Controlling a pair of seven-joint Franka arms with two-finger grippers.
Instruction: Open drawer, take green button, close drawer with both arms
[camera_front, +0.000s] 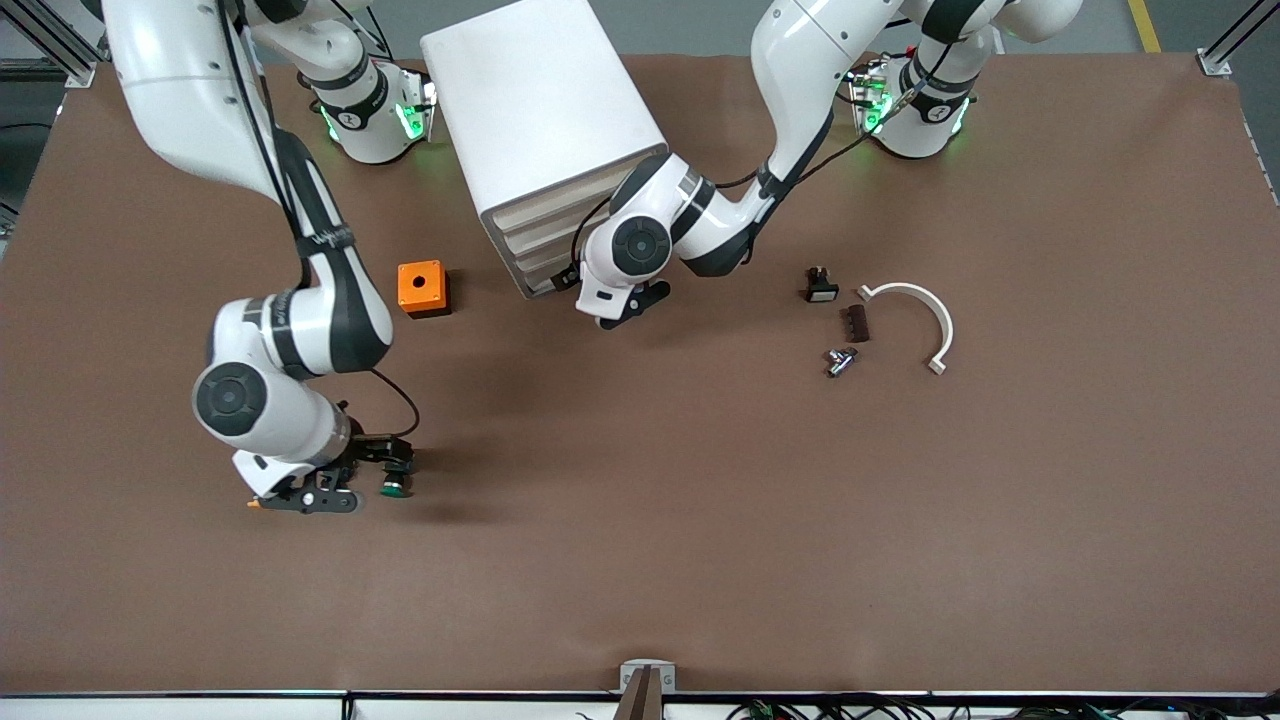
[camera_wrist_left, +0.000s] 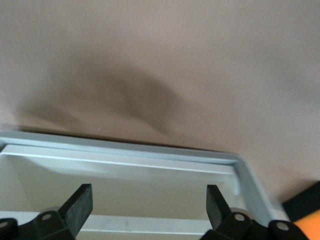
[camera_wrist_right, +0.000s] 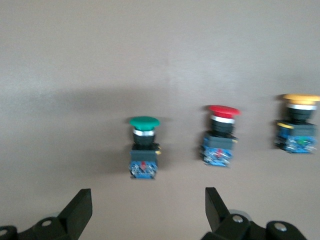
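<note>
The worktop (camera_front: 700, 520) is read as a clock face in the front view. The green button (camera_front: 397, 487) is found on the worktop at about six o'clock from the orange box (camera_front: 423, 288), toward the right arm's end. The right gripper (camera_front: 370, 478) is held well above the worktop near the button. In the right wrist view the jaws of this gripper (camera_wrist_right: 145, 200) are seen spread wide with nothing between them, and the green button (camera_wrist_right: 144, 145) is apart from both fingers. A red-capped button (camera_wrist_right: 220, 135) and an orange-capped button (camera_wrist_right: 299, 125) are placed in a row beside it.

The left gripper (camera_front: 632, 305) is kept at the front of the white drawer cabinet (camera_front: 545, 140), at its five o'clock corner. Its jaws (camera_wrist_left: 150, 200) are also opened wide and nothing is gripped; a white rim of the cabinet (camera_wrist_left: 150, 152) is seen just ahead of them.

At about three o'clock from the left gripper, a small black part (camera_front: 821, 285), a brown piece (camera_front: 856, 323), a metal piece (camera_front: 840, 360) and a white curved bracket (camera_front: 915, 320) are laid near each other.
</note>
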